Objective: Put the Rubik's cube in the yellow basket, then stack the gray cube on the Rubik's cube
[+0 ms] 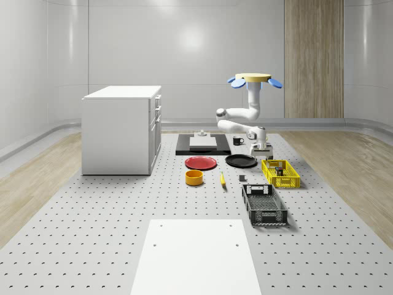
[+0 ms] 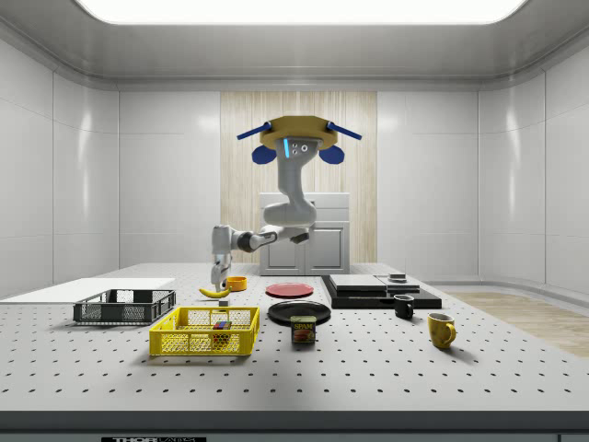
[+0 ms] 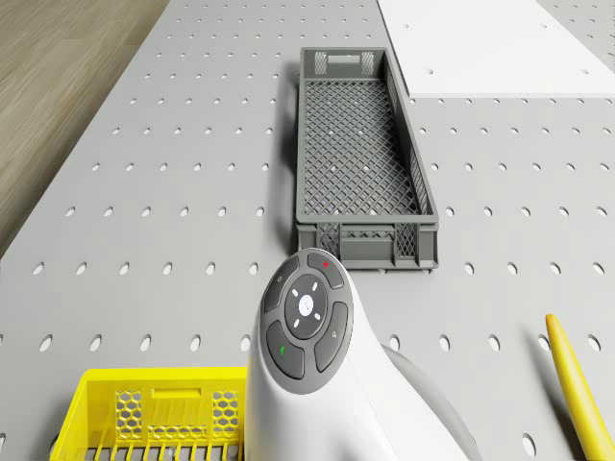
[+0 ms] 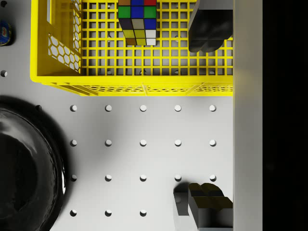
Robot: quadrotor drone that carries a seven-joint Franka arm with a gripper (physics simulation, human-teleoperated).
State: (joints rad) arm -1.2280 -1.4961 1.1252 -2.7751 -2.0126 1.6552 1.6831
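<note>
The grey perforated worktop (image 1: 92, 246) carries everything. The drone (image 1: 255, 78) hovers over the worktop, just behind the yellow mesh basket (image 1: 280, 174). Its hand (image 4: 206, 115) hangs beside that basket's near wall, fingers (image 4: 208, 30) apart and empty. The multicoloured Rubik's cube (image 4: 137, 21) already lies inside the basket, so step one looks done. Next: find and fetch the gray cube, which I cannot pick out.
</note>
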